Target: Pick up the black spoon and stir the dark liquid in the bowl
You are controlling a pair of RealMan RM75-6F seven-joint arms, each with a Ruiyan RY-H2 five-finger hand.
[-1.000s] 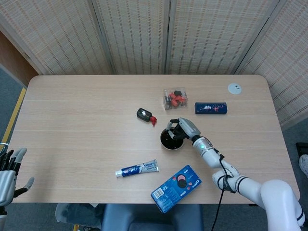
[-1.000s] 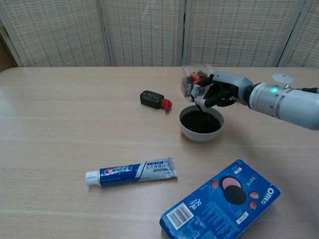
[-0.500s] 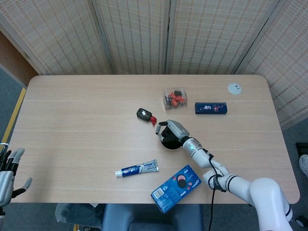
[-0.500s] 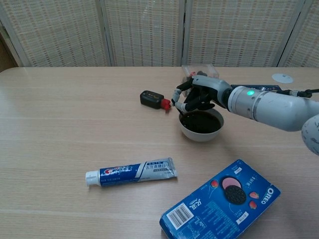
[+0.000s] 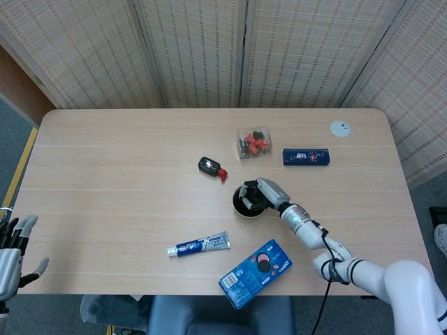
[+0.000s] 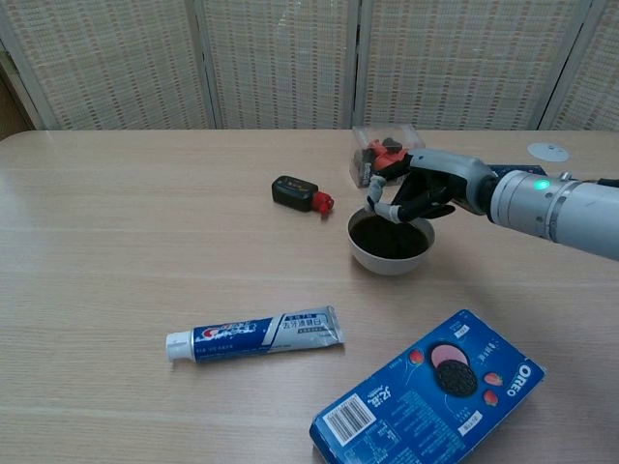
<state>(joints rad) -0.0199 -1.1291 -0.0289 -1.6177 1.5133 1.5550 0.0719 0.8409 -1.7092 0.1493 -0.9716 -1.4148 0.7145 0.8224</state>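
A white bowl (image 5: 239,209) (image 6: 391,262) of dark liquid (image 6: 389,237) stands mid-table. My right hand (image 5: 262,195) (image 6: 422,191) hovers over the bowl's far rim with its fingers curled down toward the liquid. It grips the black spoon (image 6: 404,201), which shows only as a dark shape between the fingers. The spoon's tip is hidden where it meets the liquid. My left hand (image 5: 14,252) hangs off the table's near left corner, fingers apart and holding nothing, and appears only in the head view.
A toothpaste tube (image 5: 199,245) (image 6: 253,333) and a blue Oreo box (image 5: 255,273) (image 6: 426,391) lie near the front edge. A black and red gadget (image 5: 209,166) (image 6: 298,192), a clear box (image 5: 253,142) (image 6: 382,150), a dark blue box (image 5: 306,156) and a white disc (image 5: 340,128) lie behind the bowl.
My right hand swung left over the bowl's left rim, then came back right and toward the middle of the bowl. The left hand has stayed put.
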